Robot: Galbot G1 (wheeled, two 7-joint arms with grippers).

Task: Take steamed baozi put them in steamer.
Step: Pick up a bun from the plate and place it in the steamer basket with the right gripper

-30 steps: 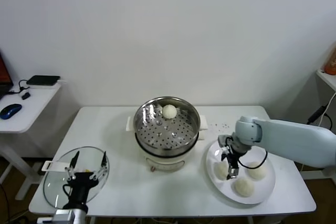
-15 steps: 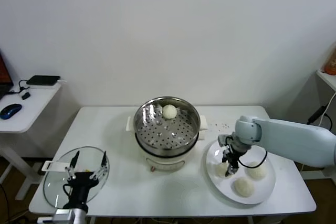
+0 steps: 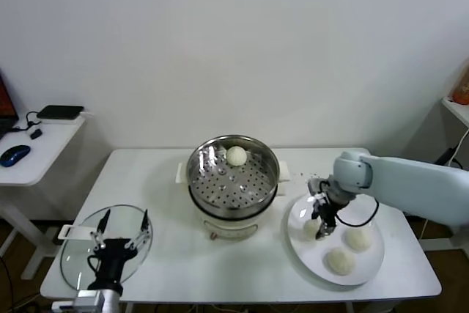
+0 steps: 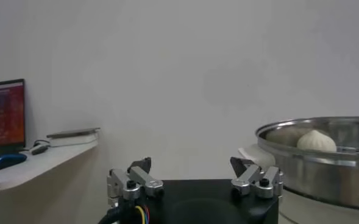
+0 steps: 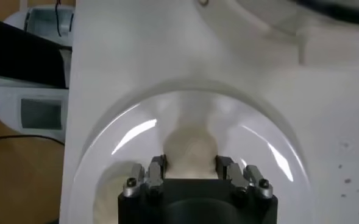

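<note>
One baozi (image 3: 236,155) is already placed in the steamer (image 3: 233,174). A second (image 5: 190,151) is pinched by the right hand (image 3: 320,226) above the plate (image 3: 370,262), where two remain. The left hand (image 3: 119,239) is spread, idle.

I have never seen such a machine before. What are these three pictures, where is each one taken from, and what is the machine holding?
This is a robot with two arms, each ending in a gripper with two fingers. The wide picture comes from a camera on its head, looking down at a white table. The other two come from cameras on its wrists.

On the table stands a steel steamer with one baozi inside. To the right is a white plate with two more buns lying on it. A glass lid lies on the left.

The right gripper is above the plate and is shut on a third bun, seen between its fingers in the right wrist picture. The left gripper waits open over the lid, holding nothing.
</note>
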